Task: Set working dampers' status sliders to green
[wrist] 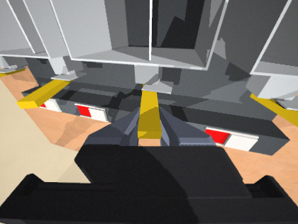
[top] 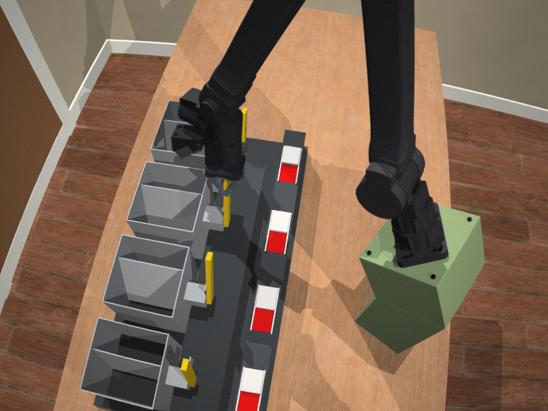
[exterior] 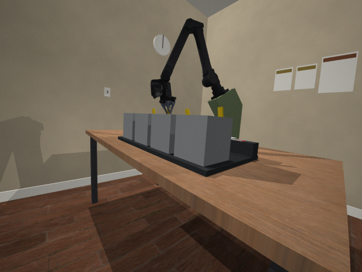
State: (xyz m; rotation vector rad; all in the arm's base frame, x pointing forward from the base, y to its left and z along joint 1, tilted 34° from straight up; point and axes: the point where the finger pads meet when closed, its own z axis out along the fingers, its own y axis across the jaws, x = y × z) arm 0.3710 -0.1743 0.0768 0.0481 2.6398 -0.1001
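Top row numbered from the far end of the bench as the top view shows it. Gripper (top: 226, 190) (exterior: 168, 112) (wrist: 149, 111) is at the second damper (top: 159, 234) (exterior: 141, 128) (wrist: 124, 54). Fingers are narrowed to a small gap, closed on that damper's yellow lever (top: 226, 212) (exterior: 167, 111) (wrist: 150, 117), one finger on each side.

Dampers: all four stand in a row on the dark tray (top: 230, 247) (exterior: 187, 165), each behind its own slider.

Slider readings, top view:
- first slider (top: 290, 163) (wrist: 232, 139): red
- second slider (top: 278, 231): red; hidden in the wrist view
- third slider (top: 265, 308) (wrist: 91, 113): red
- fourth slider (top: 250, 389) (wrist: 50, 105): red

Each shows a white cover beside the red; no green showing.

Third lever (top: 209, 278) (exterior: 187, 111) (wrist: 44, 93) and fourth lever (top: 188, 373) (exterior: 220, 111) (wrist: 12, 72) are apart from the fingers. Arm rises from a green block (top: 460, 265) (exterior: 228, 108) on the table (top: 336, 88) (exterior: 263, 190).
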